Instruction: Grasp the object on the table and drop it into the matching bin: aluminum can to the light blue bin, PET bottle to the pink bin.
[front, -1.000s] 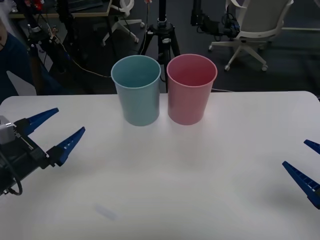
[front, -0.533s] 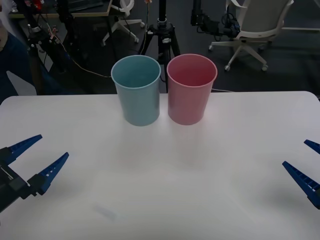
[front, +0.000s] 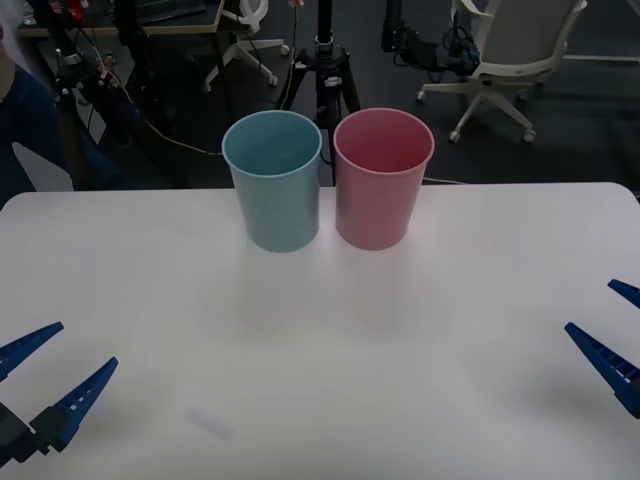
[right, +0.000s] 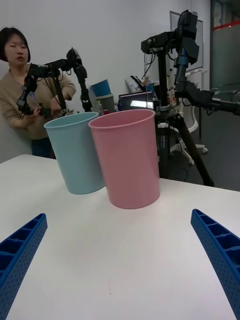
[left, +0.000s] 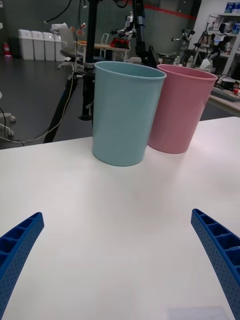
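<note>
Left claw (front: 48, 375) low at near-left table (front: 400, 330) corner, fingers spread, right claw (front: 618, 335) at right edge, fingers spread

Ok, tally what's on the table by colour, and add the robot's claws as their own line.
Light blue bin: 1
Pink bin: 1
Blue claws: 2, the left claw open at the table's near left corner, the right claw open at its right edge
Total: 4
</note>
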